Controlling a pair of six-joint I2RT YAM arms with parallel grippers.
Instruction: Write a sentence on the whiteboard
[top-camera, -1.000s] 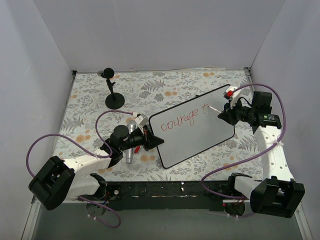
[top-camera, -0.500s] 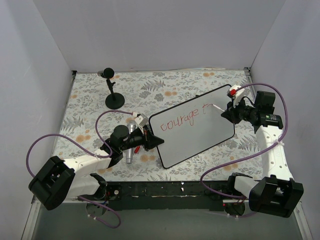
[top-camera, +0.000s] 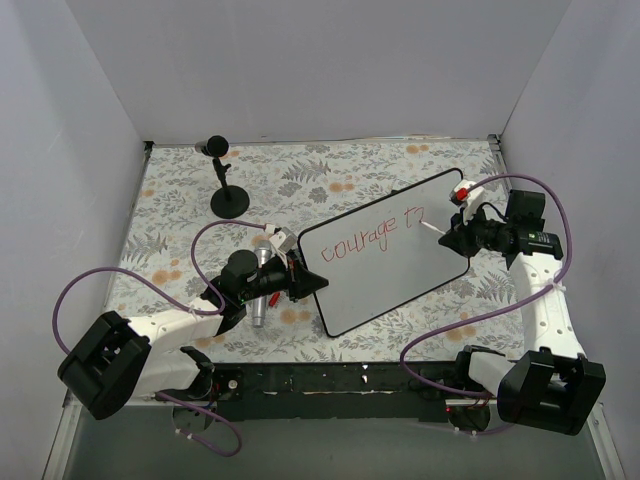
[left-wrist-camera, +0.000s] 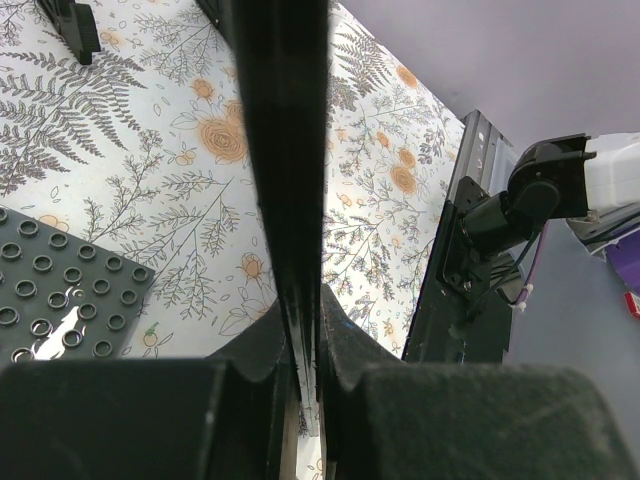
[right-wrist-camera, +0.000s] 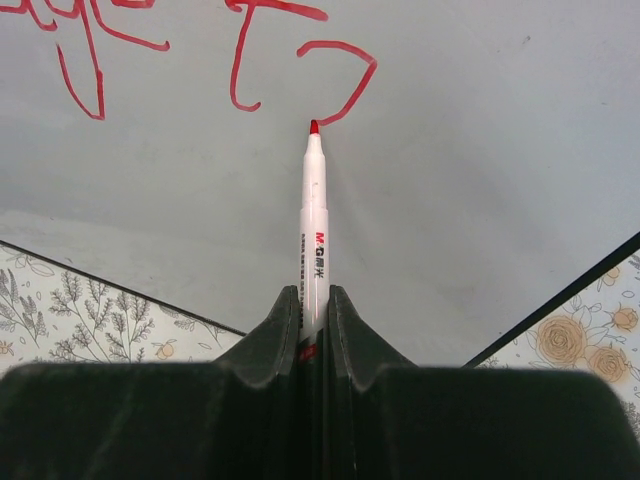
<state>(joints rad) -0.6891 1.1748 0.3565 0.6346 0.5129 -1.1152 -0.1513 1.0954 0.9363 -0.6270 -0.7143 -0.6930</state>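
Whiteboard (top-camera: 395, 275) edge sits pinched between the left jaws.

Red handwritten sentence (top-camera: 372, 233) on whiteboard (top-camera: 385, 262): reads "courage t", then an open hook-shaped stroke, not a closed letter. Right wrist view: only tails of "ge", full "t" and the hook. Marker (right-wrist-camera: 314, 215) barrel: red "M&G" logo running lengthwise, tiny characters after it unreadable; line of small black print beside the logo, too small to read.
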